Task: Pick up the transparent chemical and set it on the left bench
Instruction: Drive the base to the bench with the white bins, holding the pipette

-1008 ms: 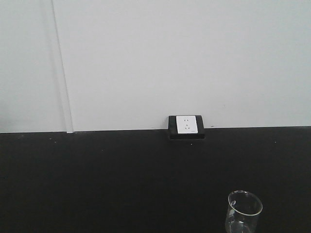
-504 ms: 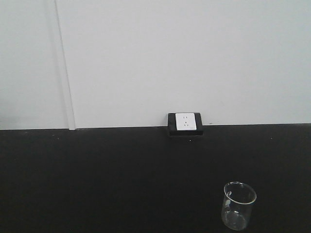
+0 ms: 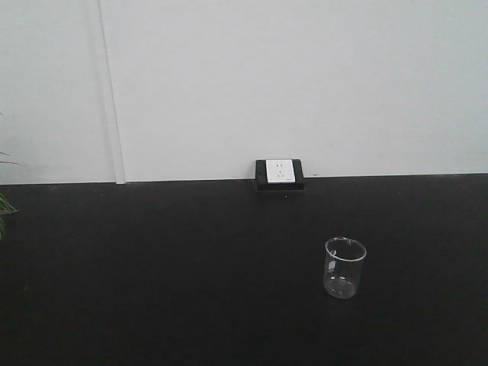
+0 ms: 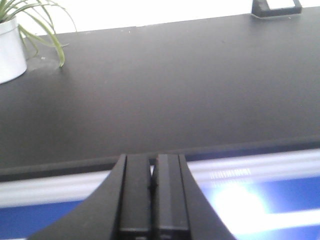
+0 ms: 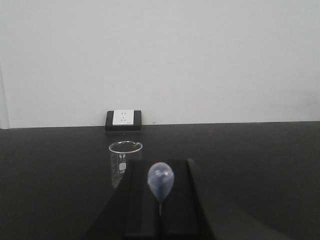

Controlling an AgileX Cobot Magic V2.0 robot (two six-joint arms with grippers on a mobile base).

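Table (image 3: 152,290), matte black and broad, runs back to a plain white wall (image 3: 305,84). A black box with a white socket plate (image 3: 279,174) sits where the two meet.

At the far left of the left wrist view stands a white pot with a long-leaved green plant (image 4: 10,50).

The small clear glass beaker (image 3: 345,268) stands on the table, right of centre. It is nearer the camera than the socket box and well apart from it. It is a straight-sided cylinder with a thin flared rim, and the right wrist view shows faint white printing on its wall (image 5: 125,160). It is upright, long axis vertical, mouth up. Which way its spout faces I cannot tell.

The left claw (image 4: 152,160) has its dark fingers pressed together with nothing between them, hanging over the table's near edge.

The right claw (image 5: 160,161) points at the beaker without touching it. Its fingers are together on the thin stem of a pale bluish translucent bulb (image 5: 160,181), which rises from their seam.
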